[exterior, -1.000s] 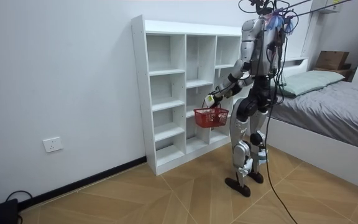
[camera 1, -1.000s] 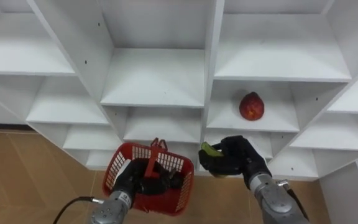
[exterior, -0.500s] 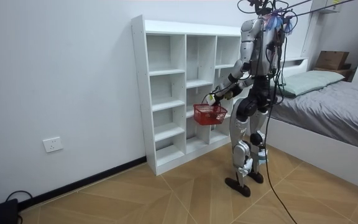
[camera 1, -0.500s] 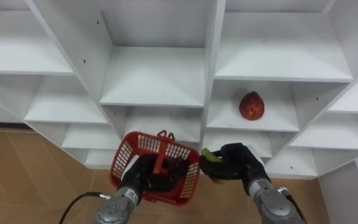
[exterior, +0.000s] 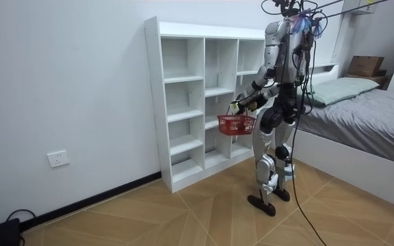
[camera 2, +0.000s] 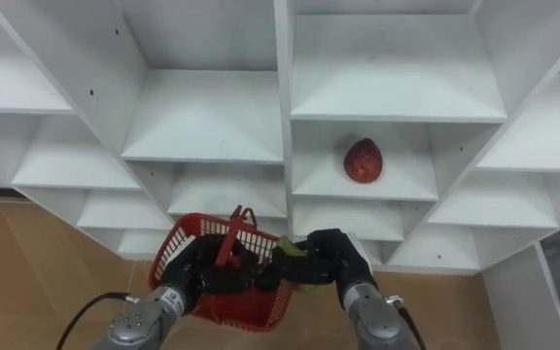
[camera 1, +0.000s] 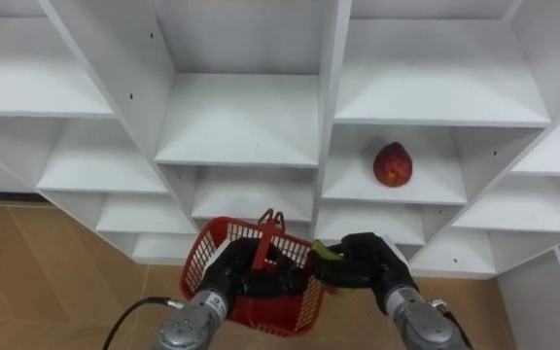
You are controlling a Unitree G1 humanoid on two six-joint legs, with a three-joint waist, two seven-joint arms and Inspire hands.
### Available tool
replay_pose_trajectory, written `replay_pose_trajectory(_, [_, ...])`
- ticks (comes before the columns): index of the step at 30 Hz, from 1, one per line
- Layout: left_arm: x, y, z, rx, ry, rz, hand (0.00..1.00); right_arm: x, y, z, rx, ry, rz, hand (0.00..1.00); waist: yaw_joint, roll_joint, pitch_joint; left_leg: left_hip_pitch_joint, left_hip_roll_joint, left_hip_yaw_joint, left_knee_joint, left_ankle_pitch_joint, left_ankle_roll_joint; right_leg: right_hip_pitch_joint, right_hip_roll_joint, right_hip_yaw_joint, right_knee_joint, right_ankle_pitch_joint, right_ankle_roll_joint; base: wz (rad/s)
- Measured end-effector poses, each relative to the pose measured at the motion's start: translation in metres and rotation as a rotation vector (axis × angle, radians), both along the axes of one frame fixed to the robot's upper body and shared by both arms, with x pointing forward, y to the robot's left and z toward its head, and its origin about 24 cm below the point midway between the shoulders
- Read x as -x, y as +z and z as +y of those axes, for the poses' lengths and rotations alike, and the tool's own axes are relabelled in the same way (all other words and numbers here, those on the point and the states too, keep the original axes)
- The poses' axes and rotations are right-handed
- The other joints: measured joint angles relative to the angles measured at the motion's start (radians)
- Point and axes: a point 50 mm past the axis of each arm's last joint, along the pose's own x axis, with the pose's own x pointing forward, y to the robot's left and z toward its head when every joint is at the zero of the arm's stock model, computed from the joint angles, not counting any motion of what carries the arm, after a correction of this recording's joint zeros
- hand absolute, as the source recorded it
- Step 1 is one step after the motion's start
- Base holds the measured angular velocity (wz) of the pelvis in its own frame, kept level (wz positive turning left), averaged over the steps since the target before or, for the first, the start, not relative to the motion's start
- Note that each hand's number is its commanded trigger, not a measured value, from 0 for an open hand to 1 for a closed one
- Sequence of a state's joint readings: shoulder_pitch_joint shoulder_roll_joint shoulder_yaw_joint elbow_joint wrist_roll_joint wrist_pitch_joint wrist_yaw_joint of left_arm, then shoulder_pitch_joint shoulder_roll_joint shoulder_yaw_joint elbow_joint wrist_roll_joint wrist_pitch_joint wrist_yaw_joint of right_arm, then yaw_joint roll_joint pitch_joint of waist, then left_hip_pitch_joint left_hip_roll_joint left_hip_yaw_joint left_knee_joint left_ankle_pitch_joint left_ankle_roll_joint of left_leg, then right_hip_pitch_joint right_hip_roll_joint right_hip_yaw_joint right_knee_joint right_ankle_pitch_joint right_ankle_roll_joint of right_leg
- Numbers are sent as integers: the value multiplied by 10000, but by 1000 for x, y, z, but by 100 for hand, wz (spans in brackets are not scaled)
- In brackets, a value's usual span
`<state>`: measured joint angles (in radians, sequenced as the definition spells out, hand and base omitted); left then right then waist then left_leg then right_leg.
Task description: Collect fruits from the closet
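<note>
A red mesh basket (camera 1: 200, 264) hangs in front of the lower shelves, with my left hand (camera 1: 233, 279) shut on its handle (camera 1: 266, 236). My right hand (camera 1: 369, 262) is curled round a small green fruit (camera 1: 326, 253) and holds it right at the basket's right rim. A red fruit (camera 1: 393, 164) lies on a shelf of the right column, above and beyond my right hand. In the room view I stand upright facing the white closet (exterior: 183, 89), with the basket (exterior: 236, 124) held at hip height.
The closet's other open shelves (camera 1: 241, 122) hold nothing. Wooden floor (camera 1: 37, 282) shows below at the left. In the room view a bed (exterior: 368, 116) stands behind me at the room view's right.
The basket has shifted right towards my right hand. My right hand has lowered the green fruit to the basket's rim. The red fruit has not moved.
</note>
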<state>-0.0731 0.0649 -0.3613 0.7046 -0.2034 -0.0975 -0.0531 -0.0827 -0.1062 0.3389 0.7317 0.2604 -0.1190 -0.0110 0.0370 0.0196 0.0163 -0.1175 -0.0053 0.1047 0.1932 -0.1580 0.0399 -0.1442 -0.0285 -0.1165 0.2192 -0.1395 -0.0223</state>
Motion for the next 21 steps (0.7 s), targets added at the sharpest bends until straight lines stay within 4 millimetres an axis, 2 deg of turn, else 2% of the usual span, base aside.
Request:
replay_pose_trajectory(9, [-2, 3, -1, 61, -40, -147, 100, -6, 3, 10, -425, -3, -38, 100, -8, 5, 0, -1, 11, 25, -22, 0, 0, -35, 12, 59, 11, 1, -1, -2])
replay_pose_trajectory(21, [-2, 3, -1, 62, -42, -113, 100, -6, 2, 12, -957, -270, 190, 100, -4, 9, 11, -4, 12, 49, -22, 0, 0, -37, 5, 55, 25, 1, -1, 0])
